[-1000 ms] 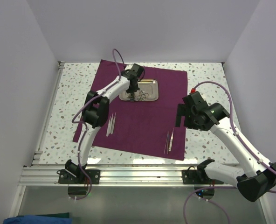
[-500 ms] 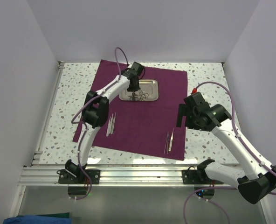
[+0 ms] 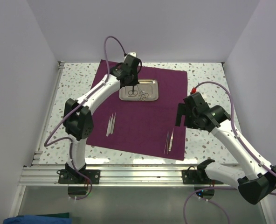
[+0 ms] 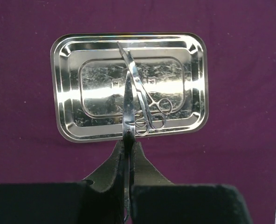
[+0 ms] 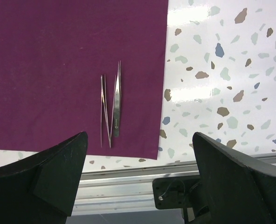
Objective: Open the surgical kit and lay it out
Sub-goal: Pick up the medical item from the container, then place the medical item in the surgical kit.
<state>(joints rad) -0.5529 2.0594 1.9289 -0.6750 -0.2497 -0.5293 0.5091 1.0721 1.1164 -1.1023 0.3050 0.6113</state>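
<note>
Your speckled worktop (image 3: 208, 74) carries the maroon cloth wrap (image 3: 142, 121), spread flat. The steel tray (image 4: 68, 70) sits on the cloth's far middle. Over that spot your left gripper (image 4: 127, 140) is clamped on a thin silver instrument (image 4: 128, 102). Your right gripper (image 5: 139, 140) hangs with fingers wide apart over the cloth's near right corner. A scissor-like instrument (image 4: 145, 100) lies in the tray. Tweezers (image 5: 111, 109) lie at the cloth's near right, with more tweezers (image 3: 111, 124) at its near left.

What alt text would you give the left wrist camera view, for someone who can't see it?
Black jaws, closed on a thin silver instrument, hang above a shiny rectangular steel tray on dark purple cloth. A ring-handled, scissor-like instrument lies in the tray.
</note>
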